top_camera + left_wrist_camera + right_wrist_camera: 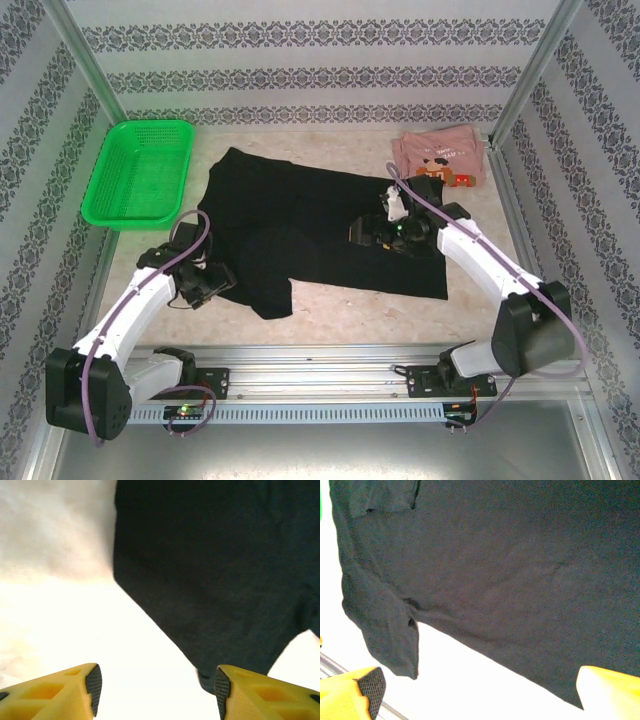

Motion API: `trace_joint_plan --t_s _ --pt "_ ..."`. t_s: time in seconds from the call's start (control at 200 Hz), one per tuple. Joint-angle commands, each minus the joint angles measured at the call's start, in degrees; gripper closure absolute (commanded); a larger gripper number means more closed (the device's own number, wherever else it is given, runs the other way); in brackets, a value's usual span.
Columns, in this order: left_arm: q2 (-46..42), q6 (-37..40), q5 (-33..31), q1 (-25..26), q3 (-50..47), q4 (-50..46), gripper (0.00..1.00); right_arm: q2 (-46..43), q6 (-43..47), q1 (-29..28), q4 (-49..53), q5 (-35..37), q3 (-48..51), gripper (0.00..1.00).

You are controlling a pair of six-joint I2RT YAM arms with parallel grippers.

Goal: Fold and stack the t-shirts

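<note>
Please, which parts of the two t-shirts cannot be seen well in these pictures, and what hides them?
Pink t-shirt, top view: print too small to read.
Black t-shirt, top view: the right gripper and its wrist cover part of the cloth.
Left wrist view: a finger of the left gripper hides the black cloth's lowest corner; glare washes out the table.
Right wrist view: the frame's top and right edges cut off the black t-shirt.

Green mesh basket [140, 172] far-left on pale table [350, 318]; patterned walls [320, 70] around.

White arm links [128, 312], black joints [85, 392], purple cables [192, 238]; yellow gripper fingers [52, 692], black ribbed pads [93, 684]
</note>
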State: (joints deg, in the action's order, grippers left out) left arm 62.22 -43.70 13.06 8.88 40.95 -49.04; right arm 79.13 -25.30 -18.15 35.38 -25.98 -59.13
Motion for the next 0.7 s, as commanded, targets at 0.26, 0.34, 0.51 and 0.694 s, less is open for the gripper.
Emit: trace_joint_plan --t_s 0.26,0.34,0.51,0.694 --pt "6.4 -7.49 -0.93 0.16 -7.49 22.25 0.44 -12.66 -1.26 2.14 6.5 3.57 11.06 0.02" --pt "8.07 -7.38 -2.23 0.34 -7.29 25.28 0.46 -14.19 -1.62 2.75 5.91 2.98 12.07 0.02" --pt "12.41 -5.71 -3.08 0.33 -5.44 27.99 0.51 -14.62 -1.71 3.03 4.81 1.56 12.99 0.02" --pt "14.33 -5.04 -2.75 0.32 -3.8 24.34 0.55 -15.15 -1.64 3.21 5.05 1.63 12.82 0.02"
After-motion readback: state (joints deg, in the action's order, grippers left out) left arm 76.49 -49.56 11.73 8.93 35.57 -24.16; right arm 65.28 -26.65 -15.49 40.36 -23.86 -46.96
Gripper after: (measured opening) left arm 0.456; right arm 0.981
